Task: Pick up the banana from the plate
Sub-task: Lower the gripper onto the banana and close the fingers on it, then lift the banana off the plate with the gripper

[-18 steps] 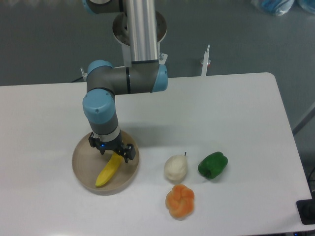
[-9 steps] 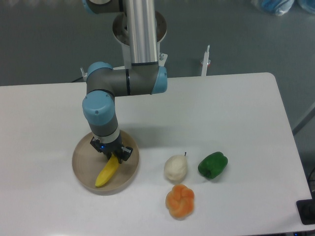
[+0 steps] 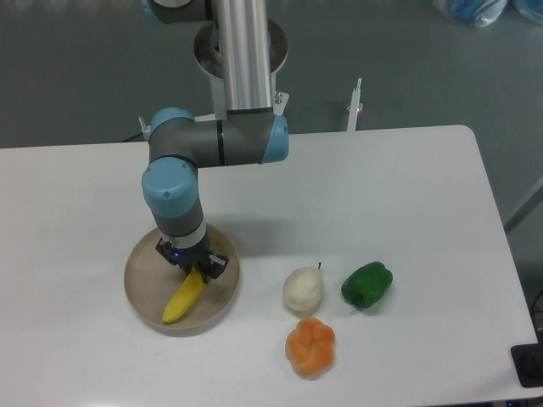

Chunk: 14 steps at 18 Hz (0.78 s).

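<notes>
1. The gripper points straight down over the plate, its two dark fingers drawn in close around the upper end of the banana; they look closed on the fruit, with only the yellow between them.
2. The banana lies on the plate, slanting from the gripper at about 1 o'clock down to its free tip at about 7 o'clock. From where I stand I cannot tell whether it is off the plate's surface or resting on it.
3. The plate is round and tan with a low rim, sitting on the white table toward its left front part. The banana's lower tip reaches near the plate's front rim.
4. Above the gripper rises the arm, with its blue-capped grey joints, bending at an elbow and running up into a thick silver column at 12 o'clock.
5. Well apart from the plate, at about 3 o'clock from it, sits a whitish pear with a short stem.
6. Just past the pear, further toward 3 o'clock, lies a green pepper.
7. At 6 o'clock from the pear, close beside it, is a round orange fruit.
</notes>
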Motion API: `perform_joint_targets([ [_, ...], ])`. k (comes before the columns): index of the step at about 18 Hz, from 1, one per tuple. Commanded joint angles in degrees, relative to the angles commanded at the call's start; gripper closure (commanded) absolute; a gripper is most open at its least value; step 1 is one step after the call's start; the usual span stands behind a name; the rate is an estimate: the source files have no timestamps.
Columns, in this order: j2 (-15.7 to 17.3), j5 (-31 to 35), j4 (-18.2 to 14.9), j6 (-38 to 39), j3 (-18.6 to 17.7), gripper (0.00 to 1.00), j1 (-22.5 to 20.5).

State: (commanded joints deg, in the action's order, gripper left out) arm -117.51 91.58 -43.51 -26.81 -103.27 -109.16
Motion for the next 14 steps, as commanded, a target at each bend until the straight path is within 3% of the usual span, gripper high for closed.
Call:
perform_joint_targets([
  [5,0.88,-0.09,-0.09,-0.09,0.09,0.69,-0.18],
  [8,3.33,0.17,-0.70,-2.44,0.09,0.69,-0.79],
  [10,6.58,-0.09,-1.31,-5.18,0.61,0.69,-2.54],
  [14,7.38,0.17,-3.34,-10.70,3.07,0.69,-6.67],
])
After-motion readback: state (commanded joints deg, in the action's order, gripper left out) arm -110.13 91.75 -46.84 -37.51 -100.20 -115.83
